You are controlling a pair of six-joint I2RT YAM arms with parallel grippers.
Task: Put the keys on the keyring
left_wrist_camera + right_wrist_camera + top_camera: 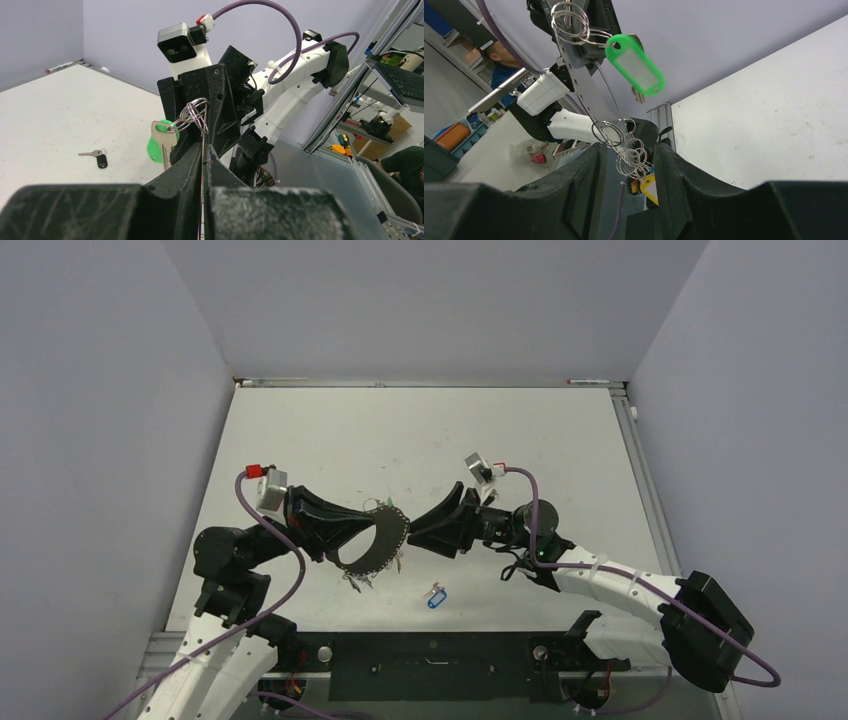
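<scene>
The edge of the flat keyring [368, 565] is pinched in my left jaws, which are closed tight on it. The left fingers [187, 162] meet with only that thin grey edge between them. The ring is held up off the counter [300, 430], in front of my left arm and toward the near edge.

Several keys [360, 580] dangle from its lower side. A key with a green tag [159, 142] hangs higher up, beside a bunch of small split rings [195, 112].

Just right of the ring are my right jaws, pointing at it almost tip to tip with the left. They stand partly open. The right fingers [584, 175] sit either side of a cluster of small rings, and I cannot tell whether either finger touches metal. A yellow tag [650, 186] shows just below that cluster.

Further right and nearer my bases, a blue-tagged key [434, 597] lies loose on the counter. My left wrist view also shows a black-headed key [98, 159] lying on the counter, well apart from the ring.
</scene>
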